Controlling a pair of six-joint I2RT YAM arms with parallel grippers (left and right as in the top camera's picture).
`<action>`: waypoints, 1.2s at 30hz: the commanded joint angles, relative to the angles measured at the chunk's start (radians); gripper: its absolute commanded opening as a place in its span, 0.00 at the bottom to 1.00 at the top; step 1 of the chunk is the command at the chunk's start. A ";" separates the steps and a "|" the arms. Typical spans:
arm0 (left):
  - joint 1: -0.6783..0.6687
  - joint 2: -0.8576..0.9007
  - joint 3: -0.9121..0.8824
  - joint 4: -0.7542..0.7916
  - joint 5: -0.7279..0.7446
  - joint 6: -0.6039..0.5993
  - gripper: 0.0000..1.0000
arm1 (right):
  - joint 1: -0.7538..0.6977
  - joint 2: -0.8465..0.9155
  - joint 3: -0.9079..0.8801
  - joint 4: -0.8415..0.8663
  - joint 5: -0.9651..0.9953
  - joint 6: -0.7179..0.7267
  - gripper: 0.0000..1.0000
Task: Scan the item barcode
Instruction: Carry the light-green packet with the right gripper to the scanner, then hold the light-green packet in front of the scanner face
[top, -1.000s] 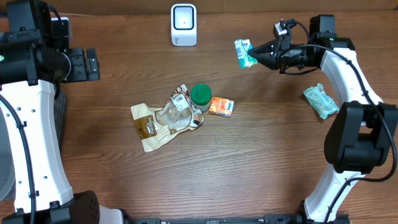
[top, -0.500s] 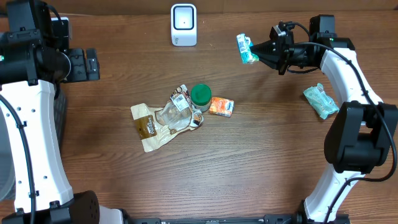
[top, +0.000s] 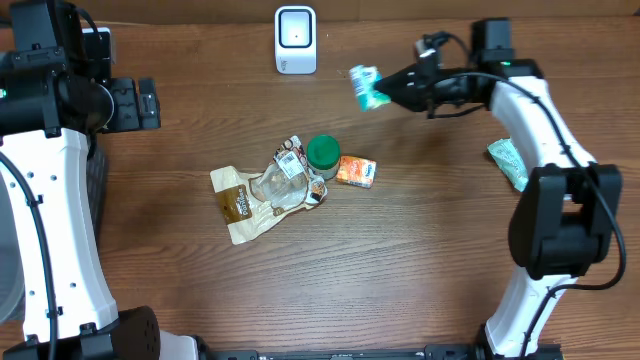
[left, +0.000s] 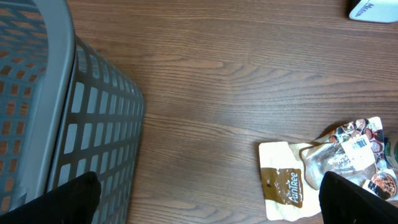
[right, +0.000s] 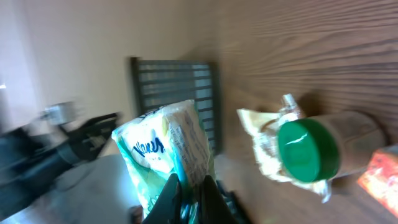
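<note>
- Hanging clear of the bench (top: 430, 250), the green-and-white tissue packet (top: 366, 86) sits in the back half of the scene, up off the wood and a little to the right of the white scanner (top: 295, 40).
- The right tool (top: 383, 93) is clamped on the packet. In the wrist view its two fingers (right: 171, 193) pinch the packet's lower edge, and the rest sticks up above them.
- There is print on the packet's face, but it is too blurred for me to read.
- The scanner stands upright at the back edge of the bench, near the packet but not touching it.
- A small heap lies mid-bench, well apart from the held packet. It is a jar with a green lid (top: 322, 153), an orange packet (top: 355, 171) just beside the jar on its right, and a brown pouch (top: 240, 203) on the left with a crinkled clear wrapper (top: 285, 180) lying over it.
- A second teal packet (top: 505, 160) lies flat near the right edge, partly hidden under the right arm.
- Over on the far left, the left tool (left: 208, 198) has its jaws wide apart with nothing between them but bare wood. A grey slatted basket (left: 68, 118) is beside it.
</note>
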 joint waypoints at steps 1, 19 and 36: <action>0.009 -0.007 0.007 0.003 -0.002 0.016 1.00 | 0.079 -0.014 0.072 0.002 0.296 0.018 0.04; 0.009 -0.007 0.007 0.003 -0.002 0.016 1.00 | 0.492 0.081 0.422 0.407 1.789 -0.531 0.04; 0.009 -0.007 0.007 0.003 -0.002 0.016 1.00 | 0.499 0.404 0.422 0.808 1.709 -1.122 0.04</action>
